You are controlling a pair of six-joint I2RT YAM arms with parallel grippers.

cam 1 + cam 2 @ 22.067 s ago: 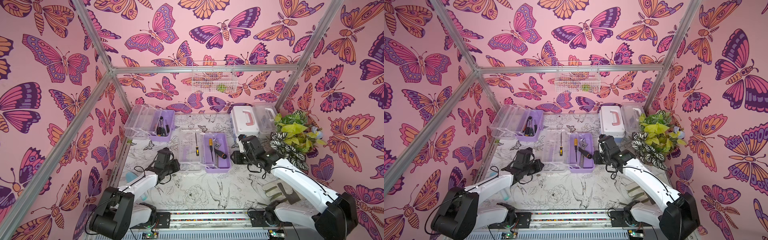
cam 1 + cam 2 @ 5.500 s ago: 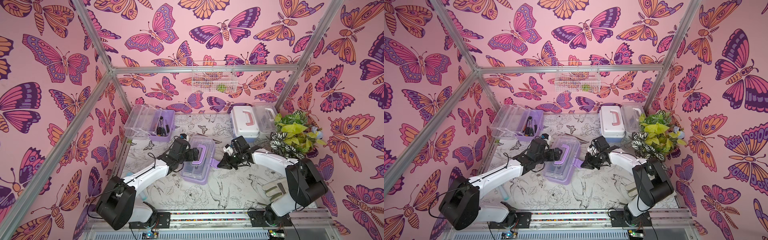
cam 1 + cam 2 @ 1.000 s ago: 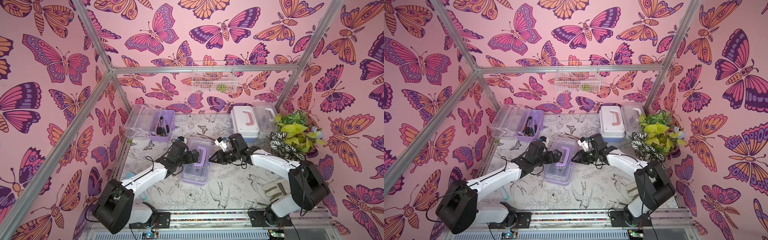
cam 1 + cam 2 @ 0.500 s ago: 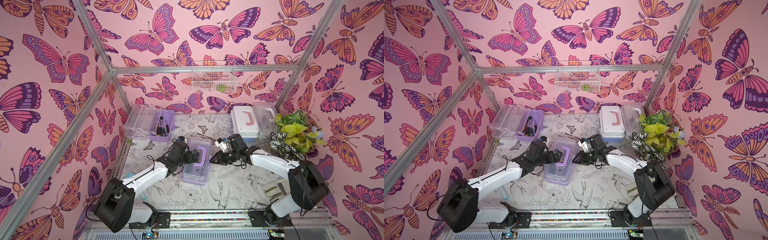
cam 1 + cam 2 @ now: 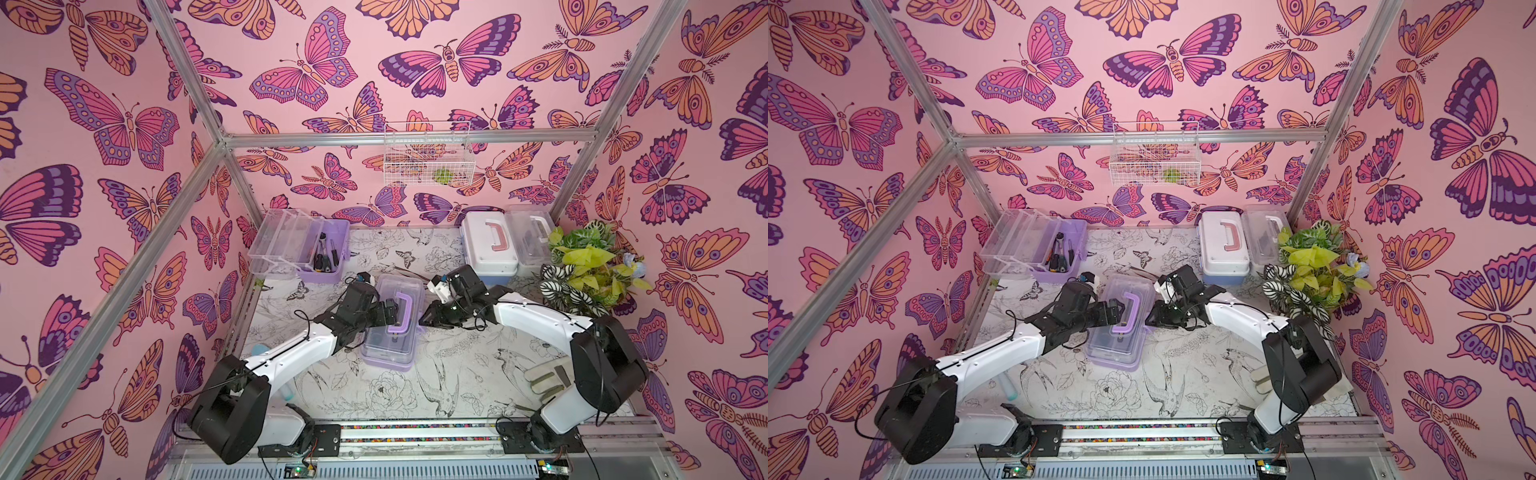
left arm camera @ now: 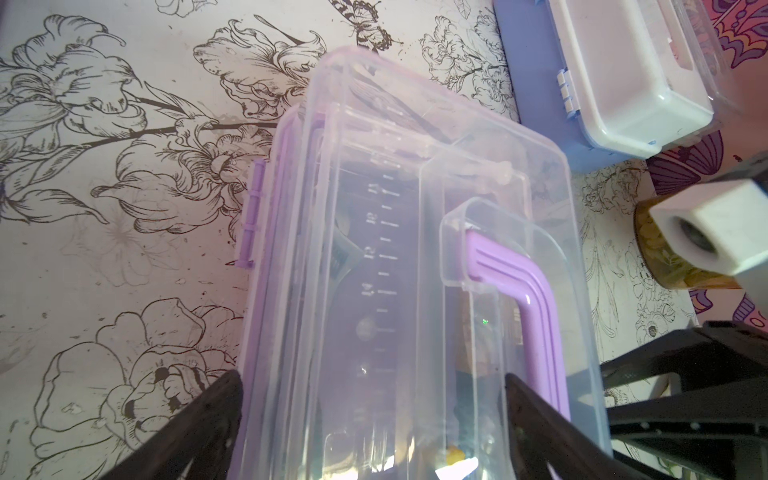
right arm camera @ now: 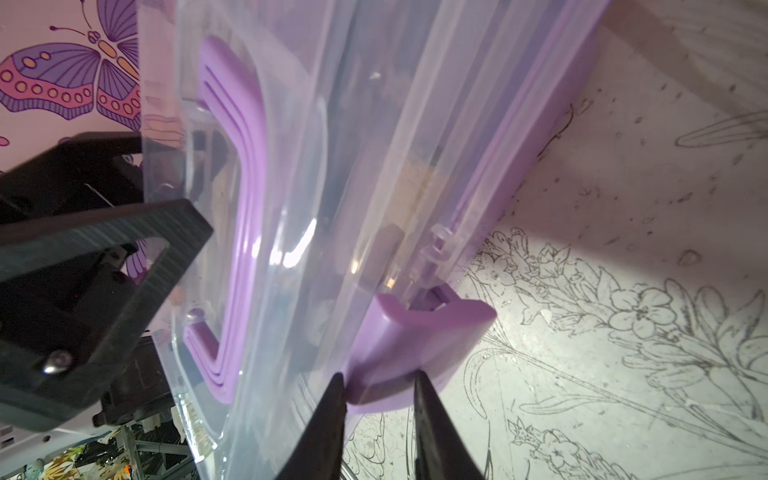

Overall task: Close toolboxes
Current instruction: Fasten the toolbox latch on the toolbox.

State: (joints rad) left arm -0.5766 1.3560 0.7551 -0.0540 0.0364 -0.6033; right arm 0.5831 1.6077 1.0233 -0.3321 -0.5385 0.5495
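Note:
In both top views, a purple-based toolbox [image 5: 392, 328] [image 5: 1121, 332] with a clear lid and purple handle [image 6: 536, 299] lies mid-table, lid down. My left gripper [image 5: 384, 320] [image 6: 374, 415] stands open over the lid, one finger at the box's outer edge and one by the handle. My right gripper [image 5: 426, 322] [image 7: 378, 386] is part open at the purple latch [image 7: 415, 340] at the box's other side. A second purple toolbox [image 5: 324, 253] stands open at the back left, with tools inside. The light blue toolbox [image 5: 488, 245] with a white lid and a clear box sit lidded at the back right.
A potted plant [image 5: 590, 266] fills the right back corner beside the clear box. A white wire basket [image 5: 428, 153] hangs on the back wall. A pale folded thing [image 5: 544, 376] lies by the right arm's base, and a clear tube [image 5: 286, 390] by the left arm.
My right gripper has narrowed slightly around the latch and edged closer to the box. The left gripper and the box have hardly moved.

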